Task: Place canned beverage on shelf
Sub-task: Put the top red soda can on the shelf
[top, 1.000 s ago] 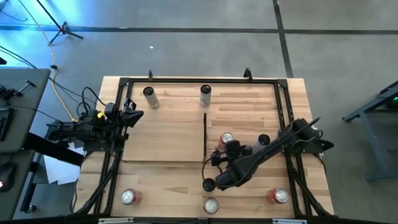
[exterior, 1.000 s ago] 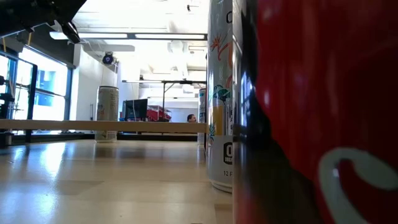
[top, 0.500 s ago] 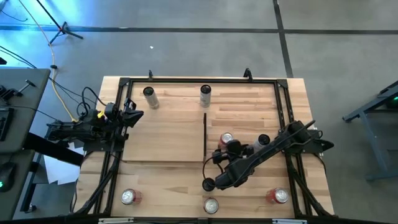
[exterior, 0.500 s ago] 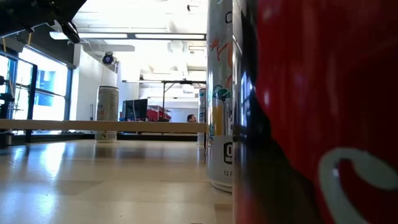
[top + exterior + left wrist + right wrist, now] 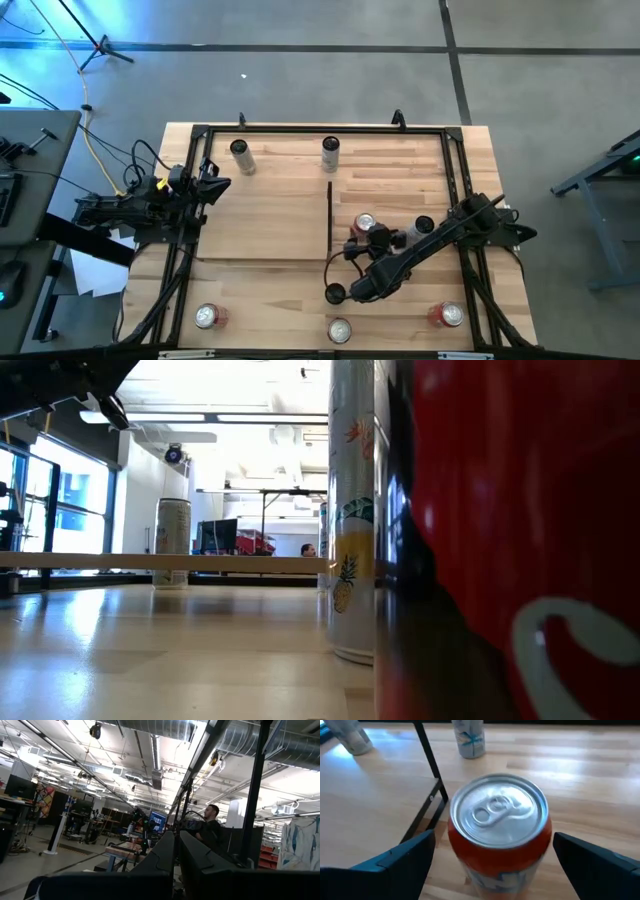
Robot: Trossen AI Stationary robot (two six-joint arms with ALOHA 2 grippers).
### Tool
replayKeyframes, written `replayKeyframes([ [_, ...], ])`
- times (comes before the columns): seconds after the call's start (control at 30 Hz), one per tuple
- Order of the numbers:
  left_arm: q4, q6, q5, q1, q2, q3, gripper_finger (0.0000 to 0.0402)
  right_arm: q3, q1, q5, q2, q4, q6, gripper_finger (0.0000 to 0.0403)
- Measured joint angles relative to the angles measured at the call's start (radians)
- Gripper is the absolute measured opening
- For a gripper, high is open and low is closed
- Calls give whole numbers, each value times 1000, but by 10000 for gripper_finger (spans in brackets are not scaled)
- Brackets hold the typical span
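Note:
The canned beverage point(image 5: 497, 825), orange-red with a silver top, stands upright on the table just right of the shelf's dark upright strip point(image 5: 330, 215). My right gripper point(image 5: 492, 842) is open. Its fingers point(image 5: 400, 862) stand one on each side of the can's top with gaps between, slanting down at it from the table's near right. The shelf point(image 5: 265, 220) is a pale-wood panel left of the strip. My left gripper point(image 5: 215, 185) waits shut at the table's left edge.
Two cans point(image 5: 240, 150) point(image 5: 330, 150) stand near the far edge. A dark can point(image 5: 424, 228) stands right of my right gripper. Three more cans point(image 5: 207, 317) point(image 5: 340, 330) point(image 5: 450, 316) line the near edge. A black frame point(image 5: 455, 180) borders the tabletop.
My right gripper has sunk toward the canned beverage and tipped further downward, staying open. In the low view the tall printed can has turned about where it stands, now showing a pineapple print instead of the label text.

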Motion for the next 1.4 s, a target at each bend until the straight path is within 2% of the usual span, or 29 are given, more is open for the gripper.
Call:
replayKeyframes([
  [0.2,0,0,0,0,0,0,7,-1,0,42,-1,-1,-12,351],
  [0.33,0,0,0,0,0,0,7,-2,5,76,-6,3,-68,308],
  [0.5,0,0,0,0,0,0,7,-3,6,70,-19,3,-66,256],
  [1.0,0,0,0,0,0,0,7,-4,7,20,-120,0,-47,254],
  [1.23,0,0,0,0,0,0,7,-3,9,25,-199,2,-124,254],
  [1.3,0,0,0,0,0,0,8,-3,10,37,-219,0,-125,254],
  [1.4,0,0,0,0,0,0,7,-3,17,107,-251,0,-134,254],
])
